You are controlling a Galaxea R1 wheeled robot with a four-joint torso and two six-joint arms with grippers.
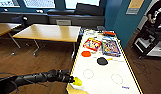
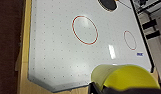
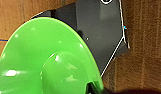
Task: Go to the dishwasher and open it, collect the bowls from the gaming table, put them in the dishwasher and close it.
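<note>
— Where's the yellow bowl (image 1: 77, 81)?
— Over the near corner of the gaming table (image 1: 106, 75), my left fingers (image 1: 71, 79) closed on its rim to carry it off.
— The green bowl (image 3: 46, 60)?
— By my right wrist; grip I can't tell.

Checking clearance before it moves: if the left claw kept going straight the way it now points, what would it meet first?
Probably nothing at first: the left claw, holding the yellow bowl, points across the gaming table, over bare white top. Farther along lies a black disc, though height is unclear.
</note>
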